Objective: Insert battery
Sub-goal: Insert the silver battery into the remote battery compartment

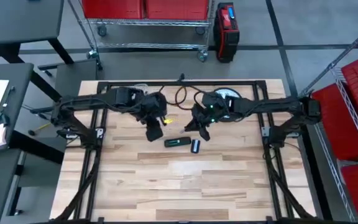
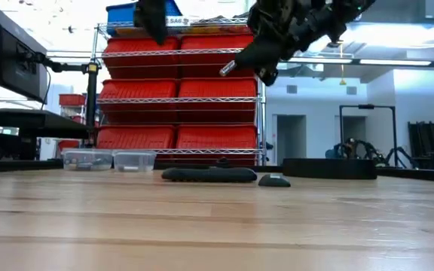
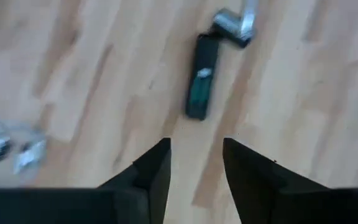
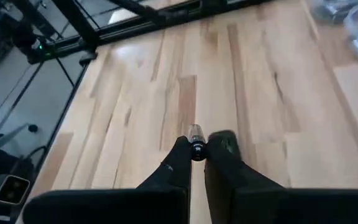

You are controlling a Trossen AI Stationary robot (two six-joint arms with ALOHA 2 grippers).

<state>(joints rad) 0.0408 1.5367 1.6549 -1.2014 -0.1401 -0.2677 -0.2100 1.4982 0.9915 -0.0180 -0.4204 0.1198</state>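
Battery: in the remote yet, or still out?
Out. The right hand holds the battery in the air, while the remote lies on the table.

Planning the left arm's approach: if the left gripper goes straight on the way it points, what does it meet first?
Probably the remote: it lies on the table ahead of the open left gripper, roughly in line with the gap between its fingers. Depth is hard to judge.
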